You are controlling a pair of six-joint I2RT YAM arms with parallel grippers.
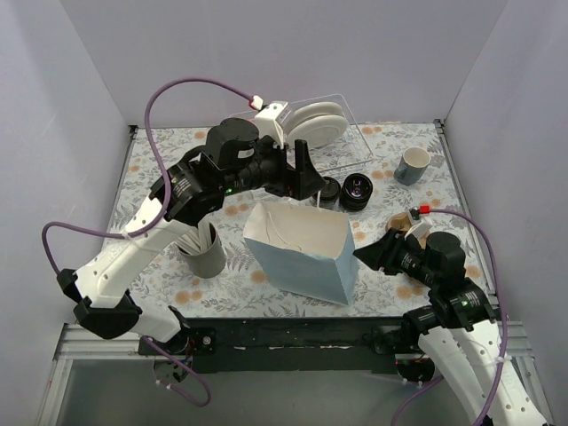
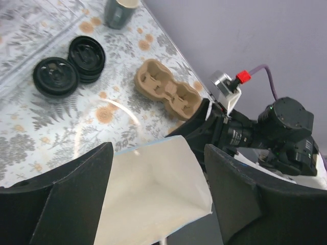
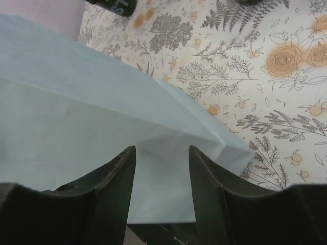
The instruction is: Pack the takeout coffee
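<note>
Two short stacks of black cup lids (image 1: 331,188) (image 1: 358,191) stand side by side behind the open light-blue paper bag (image 1: 306,248). In the left wrist view they are at the upper left (image 2: 55,76) (image 2: 87,53). My left gripper (image 1: 306,186) is open and empty above the bag's back edge, looking into its white inside (image 2: 153,194). My right gripper (image 1: 364,253) is open and empty, its fingers (image 3: 115,178) close against the bag's right side (image 3: 76,117). A brown cardboard cup carrier (image 2: 168,92) lies right of the bag.
A grey metal utensil cup (image 1: 206,253) stands left of the bag. A blue-grey mug (image 1: 413,164) is at the back right. A clear tray with white plates (image 1: 324,124) sits at the back. My right arm (image 2: 265,132) partly covers the carrier.
</note>
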